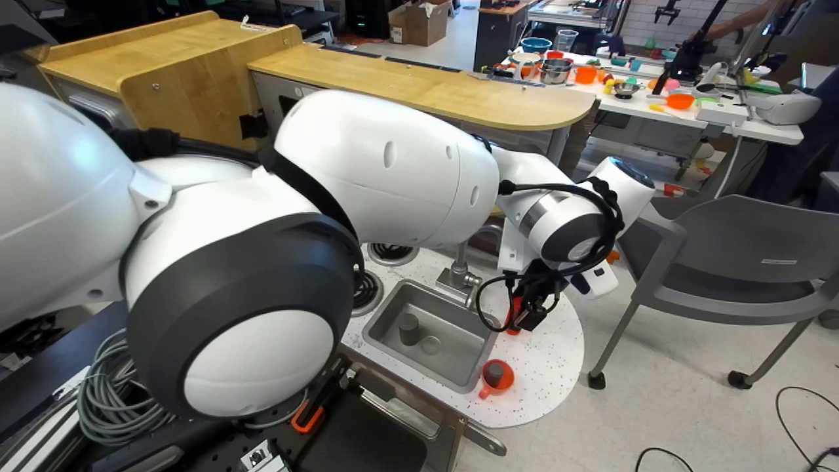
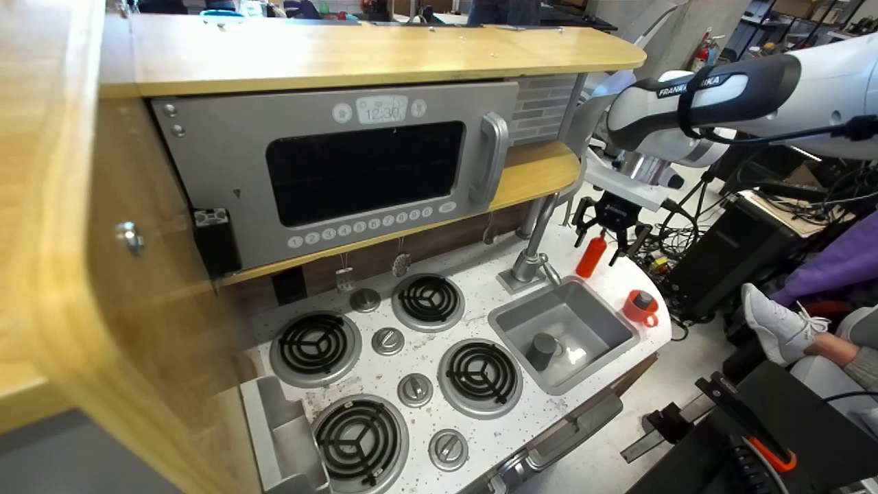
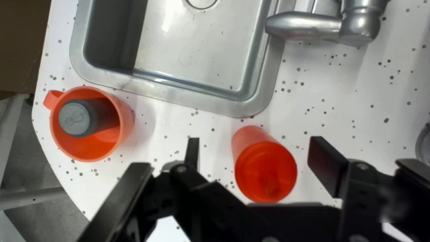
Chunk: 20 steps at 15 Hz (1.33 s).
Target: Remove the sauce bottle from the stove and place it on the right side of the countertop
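White counter [image 2: 621,281] adjoins, in an exterior view, the stove [image 2: 422,353], which lies near nine o'clock from the sink [image 2: 595,365]. The gripper [image 2: 595,252], spread wide and holding nothing, hangs near one o'clock from the sink; in the wrist view the red bottle [image 3: 263,173] shows between its fingers [image 3: 324,164], a gap either side. That bottle stands upright on the counter's rounded end. From it, in the wrist view, a coral cup [image 3: 126,117] sits between nine and ten o'clock, a grey cylinder [image 3: 90,117] inside.
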Each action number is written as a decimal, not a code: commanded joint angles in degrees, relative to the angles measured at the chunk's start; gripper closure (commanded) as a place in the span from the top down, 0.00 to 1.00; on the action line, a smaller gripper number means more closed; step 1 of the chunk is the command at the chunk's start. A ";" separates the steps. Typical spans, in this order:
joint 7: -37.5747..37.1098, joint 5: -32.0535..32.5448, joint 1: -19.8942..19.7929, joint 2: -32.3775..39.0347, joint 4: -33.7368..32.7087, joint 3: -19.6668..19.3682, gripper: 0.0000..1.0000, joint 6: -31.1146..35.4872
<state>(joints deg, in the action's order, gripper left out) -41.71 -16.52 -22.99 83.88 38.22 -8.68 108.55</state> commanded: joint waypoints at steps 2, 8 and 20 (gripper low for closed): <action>0.47 2.02 -0.63 -0.02 -1.85 1.62 1.00 0.05; 7.03 -1.06 -1.56 -2.45 -0.92 2.57 1.00 2.45; 23.04 -2.93 -5.80 -15.54 18.30 3.59 1.00 5.69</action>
<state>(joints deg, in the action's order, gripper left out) -24.99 -20.11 -29.62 75.55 45.25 -5.19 111.83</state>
